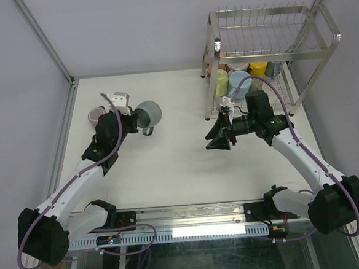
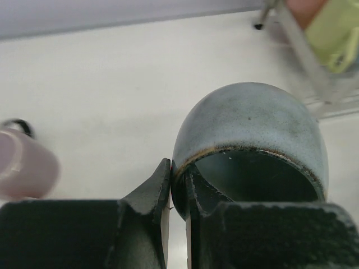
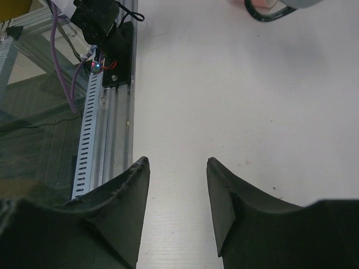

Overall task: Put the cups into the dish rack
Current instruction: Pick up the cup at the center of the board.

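Grey-blue cup (image 2: 252, 123) had its rim pinched between the fingers of the left gripper (image 2: 177, 174), likely for lifting; right gripper (image 3: 177, 168) gaped empty.

High rear overview; close wrist views, probably sharing the tabletop (image 1: 182, 171)

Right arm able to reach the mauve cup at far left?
Probably not: the mauve cup sits beyond the left end effector, shut on the rim of the grey-blue cup; both block the straight path of the open right end effector.
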Available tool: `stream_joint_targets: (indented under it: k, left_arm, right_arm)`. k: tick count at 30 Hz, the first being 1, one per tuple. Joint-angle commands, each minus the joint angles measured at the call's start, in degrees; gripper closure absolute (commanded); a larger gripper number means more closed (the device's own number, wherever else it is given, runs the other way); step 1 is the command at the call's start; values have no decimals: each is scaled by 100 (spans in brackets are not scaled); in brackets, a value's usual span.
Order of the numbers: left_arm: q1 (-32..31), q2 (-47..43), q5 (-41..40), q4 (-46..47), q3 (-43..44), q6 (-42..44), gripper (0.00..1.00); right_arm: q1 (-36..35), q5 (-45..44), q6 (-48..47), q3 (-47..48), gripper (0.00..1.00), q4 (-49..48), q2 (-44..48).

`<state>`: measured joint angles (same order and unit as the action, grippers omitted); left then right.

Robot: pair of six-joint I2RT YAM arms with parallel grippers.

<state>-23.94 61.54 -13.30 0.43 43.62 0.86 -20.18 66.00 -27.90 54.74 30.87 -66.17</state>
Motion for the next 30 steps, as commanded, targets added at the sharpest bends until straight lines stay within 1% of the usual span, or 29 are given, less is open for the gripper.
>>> stream_joint_targets:
  k: [1,5,7,9,10,13,15,17,24,27,30]
  left_arm:
    - [-10,-683,1527,1688,-836,-2390,100]
    - [-32,-851,2069,3378,-1666,-3836,100]
    - [-67,-810,2251,3896,-1855,-4376,100]
    - [-165,-763,2336,4423,-2019,-4717,100]
    - [-223,-735,2329,4734,-2160,-4992,100]
    - [-384,-639,2239,5654,-2443,-5454,100]
    - [-497,-562,2113,6120,-2565,-5643,100]
    - [-617,-473,2034,6461,-2594,-5706,100]
    - [-858,-191,1890,7026,-2366,-5884,100]
    - [-937,-75,1800,7244,-2246,-5914,100]
    - [-1008,55,1736,7430,-2073,-5915,100]
  right_arm:
    - [59,358,881,-206,51,-1047,228]
    - [129,536,1599,-451,50,-1785,195]
    - [176,641,1939,-572,49,-2149,184]
    - [242,792,2275,-667,48,-2554,175]
    - [272,864,2458,-727,47,-2739,168]
    - [340,1032,2957,-862,45,-3271,158]
    - [359,1102,3288,-971,44,-3727,149]
    - [370,1164,3810,-1068,43,-4213,143]
    - [273,1153,5075,-1053,39,-5370,-90]
    - [104,1178,5301,-875,38,-5489,-169]
    - [-152,1003,5352,-655,35,-5346,-160]
